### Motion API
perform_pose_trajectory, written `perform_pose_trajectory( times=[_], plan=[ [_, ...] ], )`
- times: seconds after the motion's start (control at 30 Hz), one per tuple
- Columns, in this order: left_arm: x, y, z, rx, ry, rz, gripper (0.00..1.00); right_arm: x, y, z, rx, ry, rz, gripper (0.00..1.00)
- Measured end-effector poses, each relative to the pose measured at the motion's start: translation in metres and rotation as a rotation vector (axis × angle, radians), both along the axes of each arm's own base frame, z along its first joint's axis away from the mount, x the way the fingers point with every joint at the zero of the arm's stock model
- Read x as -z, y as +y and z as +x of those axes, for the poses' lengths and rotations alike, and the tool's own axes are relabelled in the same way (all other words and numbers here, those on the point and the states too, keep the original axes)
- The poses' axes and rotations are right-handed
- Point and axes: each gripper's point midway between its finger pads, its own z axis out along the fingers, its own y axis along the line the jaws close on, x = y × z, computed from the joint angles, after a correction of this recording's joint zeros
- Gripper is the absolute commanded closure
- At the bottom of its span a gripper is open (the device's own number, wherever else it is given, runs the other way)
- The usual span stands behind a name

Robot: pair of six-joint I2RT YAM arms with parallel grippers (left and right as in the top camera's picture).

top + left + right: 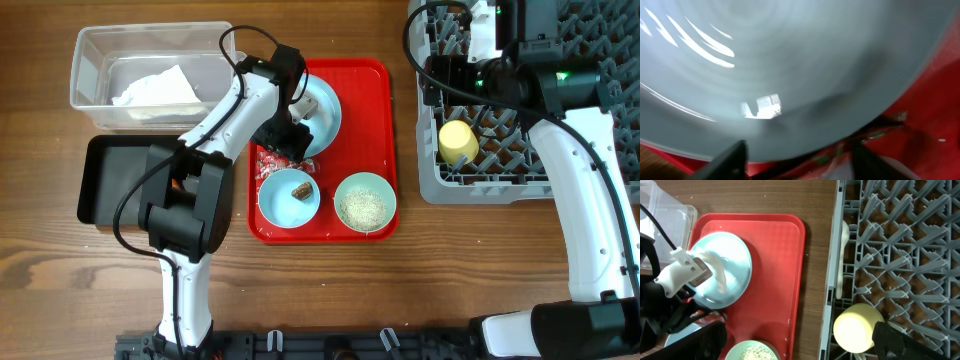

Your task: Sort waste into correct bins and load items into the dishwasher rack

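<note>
Where the red serving tray [375,120] comes closest to the robot, two bowls sit side by side on it. The small light blue bowl [270,205] on the left holds the small brown lump [299,189], and the small pale green bowl [338,200] on the right holds the white rice-like grains [365,207]. Just beyond the blue bowl lies the red printed wrapper [268,162], partly under the left arm. Left of the tray, the shallow black tray [110,190] rests on the worktop [480,270].

Farther back on the red tray is the round light blue plate [790,60], tilted. The left gripper [799,147] is right at its rim with jaws spread. I cannot tell whether they touch it.

To the right, the small yellow cup [459,142] lies in the near left corner of the dishwasher rack [470,190]. The right gripper [797,330] hangs over that rack edge, jaws spread wide and holding nothing.

Farthest left, the clear tub [90,60] holds the crumpled white tissue [155,90].
</note>
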Motion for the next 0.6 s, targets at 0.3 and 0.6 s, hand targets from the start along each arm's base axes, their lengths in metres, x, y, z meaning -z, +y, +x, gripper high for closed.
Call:
perform_pose_trajectory(
  times=[0.3,0.6],
  plan=[
    [0.0,-0.002,0.004,0.005,-0.016,-0.007,0.5,0.0,0.0,0.0,0.001,0.0,0.0,0.04],
    [-0.014,-0.031,0.078,-0.11,-0.306,-0.137,0.36,0.0,0.0,0.0,0.0,-0.001,0.0,0.04]
  ],
)
